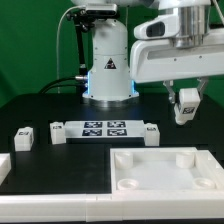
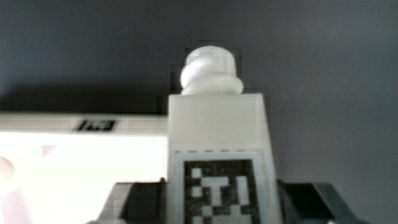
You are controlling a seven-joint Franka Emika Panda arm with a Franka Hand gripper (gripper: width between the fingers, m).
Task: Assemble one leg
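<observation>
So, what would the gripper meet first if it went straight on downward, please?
Probably bare table close by the tray, struck first by the leg the gripper holds; depth is unclear.

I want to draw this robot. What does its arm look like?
The arm is smooth, rounded and white. Its base has a black triangle mark and a blue glowing ring. Black cables loop beside it. The end effector is white with grey fingers.
</observation>
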